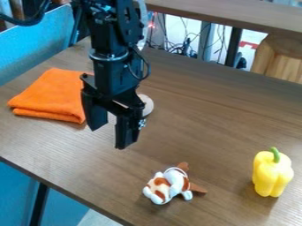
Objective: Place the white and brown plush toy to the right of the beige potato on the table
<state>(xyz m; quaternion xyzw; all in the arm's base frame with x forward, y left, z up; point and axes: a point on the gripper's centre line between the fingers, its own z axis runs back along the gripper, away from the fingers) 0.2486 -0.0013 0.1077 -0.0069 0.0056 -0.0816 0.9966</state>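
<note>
In the camera view, the tool [108,137] hangs open and empty over the table [206,114], by the orange cloth [50,95] at left. The plush toy [172,182] lies near; the yellow pepper [272,173] stands right. Apparently ungrasped stage; grasping either calls for lowering.

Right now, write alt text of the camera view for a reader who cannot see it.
A black robot arm hangs over a wooden table, its jaws open and empty. A folded orange cloth lies at left; a brown-and-white plush toy lies near bottom centre, and a yellow pepper stands at right.
</note>
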